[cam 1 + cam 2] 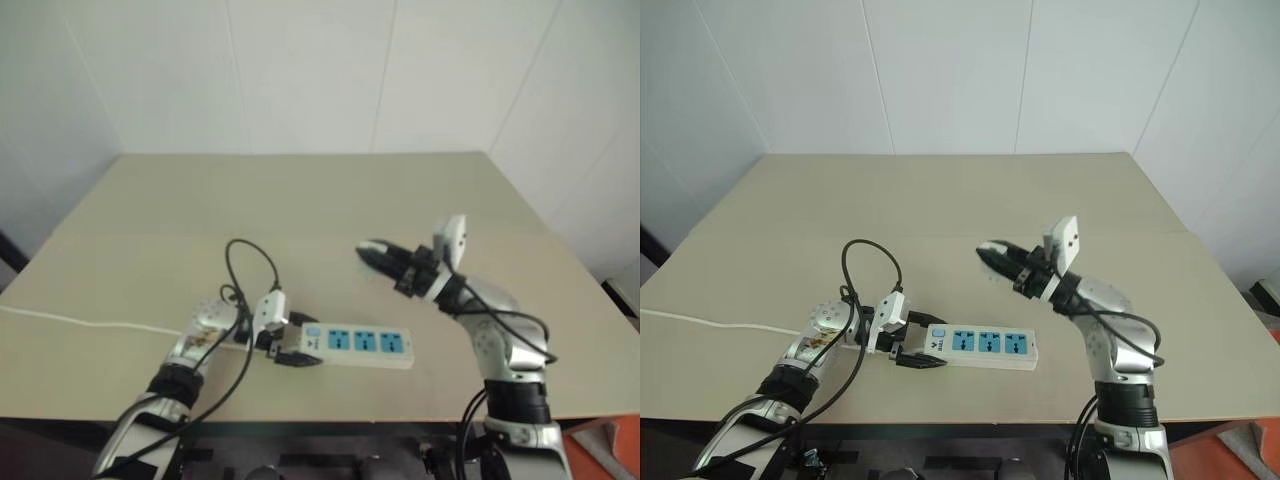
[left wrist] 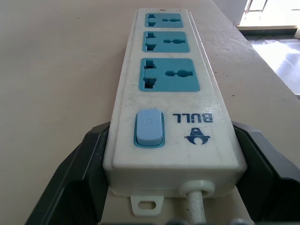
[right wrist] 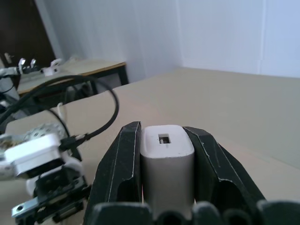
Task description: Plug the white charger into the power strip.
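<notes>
There is one power strip (image 1: 980,345), one white charger (image 3: 167,159), one table (image 1: 300,200) and two grippers. The strip is a long white bar with three blue socket faces in a row, one blue switch (image 2: 149,128) at its near end, and one thin white cord (image 1: 70,322) that trails off along the tabletop past the left arm.

The left gripper (image 1: 908,347) has its two black fingers (image 2: 77,168) pressed against the two long sides of the strip at the switch end. The jaws stand only as wide as the strip's body, clamped on it. The strip lies flat on the table and runs straight out from between the fingers, with the switch nearest the gripper and the three sockets farther along. The cord leaves the strip from the end seated in the gripper.

The right gripper (image 1: 992,256) is raised above the table, well apart from the strip, past its socket end and up. Its fingers are closed on the charger, one on each side, with the small white block seated between them. The end of the charger showing in the right wrist view has a small rectangular port. The prongs cannot be seen.
</notes>
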Tool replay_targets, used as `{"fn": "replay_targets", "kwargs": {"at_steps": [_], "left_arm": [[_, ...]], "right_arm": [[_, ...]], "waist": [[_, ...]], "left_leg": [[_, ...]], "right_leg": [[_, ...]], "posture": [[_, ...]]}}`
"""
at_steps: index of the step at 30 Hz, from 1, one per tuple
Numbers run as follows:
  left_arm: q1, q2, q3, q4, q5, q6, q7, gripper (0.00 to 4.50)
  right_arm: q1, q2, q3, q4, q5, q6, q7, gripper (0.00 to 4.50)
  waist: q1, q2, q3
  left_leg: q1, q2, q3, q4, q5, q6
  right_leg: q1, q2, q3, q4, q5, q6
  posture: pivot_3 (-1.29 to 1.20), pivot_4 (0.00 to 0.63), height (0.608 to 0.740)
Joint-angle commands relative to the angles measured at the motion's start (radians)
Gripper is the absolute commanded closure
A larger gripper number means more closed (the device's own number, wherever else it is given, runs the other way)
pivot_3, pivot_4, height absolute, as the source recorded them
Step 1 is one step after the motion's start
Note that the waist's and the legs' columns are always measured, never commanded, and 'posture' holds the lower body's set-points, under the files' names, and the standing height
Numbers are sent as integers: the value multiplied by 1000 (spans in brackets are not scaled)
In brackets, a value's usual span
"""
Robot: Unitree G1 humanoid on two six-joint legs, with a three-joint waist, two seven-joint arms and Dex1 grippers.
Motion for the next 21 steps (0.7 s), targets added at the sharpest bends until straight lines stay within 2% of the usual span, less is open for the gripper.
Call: {"fn": "replay_targets", "kwargs": {"at_steps": [1,9,21], "left_arm": [[33,45,-25,24,46,12,-3,1217],[51,49,-33,-3,44,23,-5,1217],[67,50,-43,-23,46,32,-11,1217]], "right_arm": [[37,-29,53,-37,0,-111,74,3332],[64,-57,187,34,-49,-245,161,3332],[16,-19,252,169,-65,-356,173,3332]], "waist": [[-2,0,0],[-15,0,0],[-16,0,0]], "left_leg": [[0,0,0,0,0,0],[1,1,0,0,0,0],[1,1,0,-1,0,0]], "right_leg": [[0,0,0,0,0,0],[0,1,0,0,0,0],[0,1,0,0,0,0]], "posture": [[0,150,740],[0,150,740],[0,150,740]]}}
